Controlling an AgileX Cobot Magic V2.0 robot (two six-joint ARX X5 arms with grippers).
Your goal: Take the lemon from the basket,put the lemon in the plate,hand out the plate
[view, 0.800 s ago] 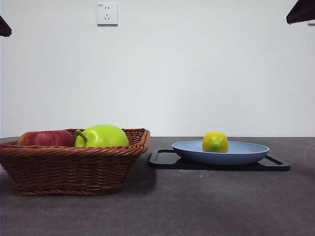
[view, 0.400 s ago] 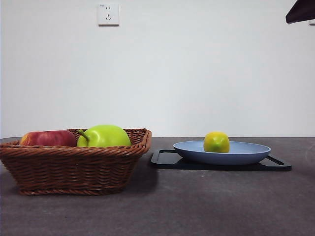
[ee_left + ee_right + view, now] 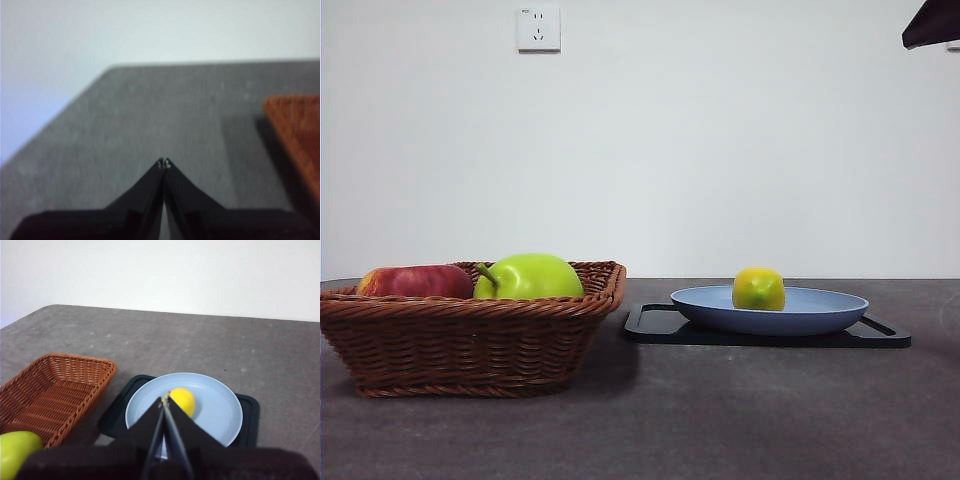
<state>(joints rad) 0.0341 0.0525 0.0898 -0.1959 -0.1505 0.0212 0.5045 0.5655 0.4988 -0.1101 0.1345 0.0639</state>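
A small yellow lemon tinged with green (image 3: 758,289) sits inside the wide, matte blue-grey round plate (image 3: 820,312), a little left of the plate's centre and clear of its rim. The plate rests on a flat black rectangular tray (image 3: 650,325) whose edges show beyond it on both sides. To the left, a brown woven wicker basket with a braided rim (image 3: 470,345) stands close beside the tray, a narrow strip of the dark grey table (image 3: 720,420) between them; it holds a bright green stemmed apple (image 3: 528,277) and a red apple (image 3: 415,281), both rising just above the rim. A broad band of bare table runs along the near side in front of basket and tray, and more lies open beyond the tray to the right.

The right hand (image 3: 165,401) is held high, short of the plate and to its right, jaws pressed together and holding nothing; in the front view an arm shows only as a dark tip at the upper right corner. The left hand (image 3: 163,163), jaws likewise closed and empty, hangs over bare table to the left of the basket (image 3: 295,135), well apart from it.
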